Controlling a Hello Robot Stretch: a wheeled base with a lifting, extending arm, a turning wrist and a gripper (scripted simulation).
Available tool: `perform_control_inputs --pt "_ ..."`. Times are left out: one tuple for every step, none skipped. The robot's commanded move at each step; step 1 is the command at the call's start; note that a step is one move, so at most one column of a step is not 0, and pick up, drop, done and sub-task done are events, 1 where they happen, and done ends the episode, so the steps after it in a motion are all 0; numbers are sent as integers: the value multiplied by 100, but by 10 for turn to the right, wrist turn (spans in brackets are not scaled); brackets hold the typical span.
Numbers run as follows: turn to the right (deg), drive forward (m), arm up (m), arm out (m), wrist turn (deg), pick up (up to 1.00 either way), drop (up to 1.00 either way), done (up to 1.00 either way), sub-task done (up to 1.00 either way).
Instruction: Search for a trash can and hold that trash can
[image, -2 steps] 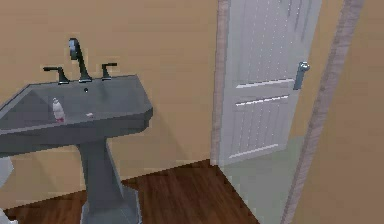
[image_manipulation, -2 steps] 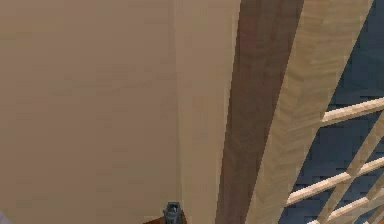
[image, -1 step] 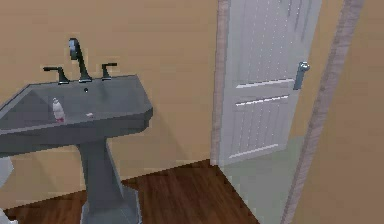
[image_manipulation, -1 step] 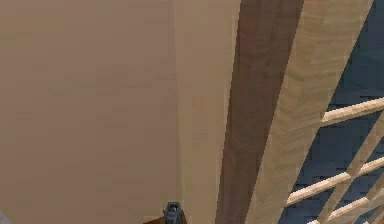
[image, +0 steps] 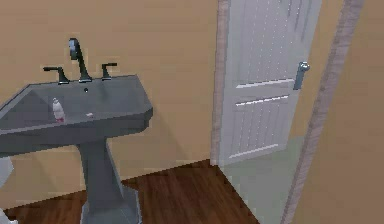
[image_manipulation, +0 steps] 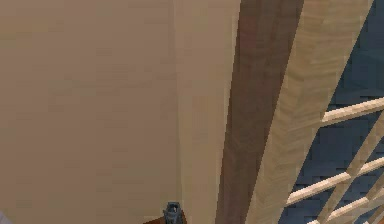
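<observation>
**Sink and door ahead, bare wall to the arm side**

The one container in front of me is a grey pedestal sink (image: 95, 135) at the forward view's left, standing on a dark wooden floor (image: 190, 195) against a tan wall (image: 170, 50). A dark faucet (image: 77, 58) rises at the back of its rim, with a dark handle on either side. On the left part of the basin is a small white bottle-like thing (image: 58, 108) with a reddish patch. I cannot tell whether it rests on the rim or down in the bowl, and just to its right I make out another small white thing in the basin.

To the right of the sink is a white panelled door (image: 262, 100) with a grey lever handle (image: 301, 72) on its right edge.

The arm side view gives me different things. There is a plain tan wall (image_manipulation: 90, 100) on the left, then a dark brown upright band (image_manipulation: 258, 100), and next to it a light wooden post (image_manipulation: 305, 90). Pale wooden bars (image_manipulation: 350, 112) cross a dark blue ground at the right. At the bottom edge sits a small grey thing (image_manipulation: 172, 210) that I cannot identify.

I cannot tell the state of my gripper from these pictures, nor can I tell where the trash can is.
</observation>
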Motion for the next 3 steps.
perform_control_inputs --pt "0 0 10 0 0 0 0 0 0" --pt "0 0 0 44 0 0 0 0 0" --pt "0 0 10 0 0 0 0 0 0"
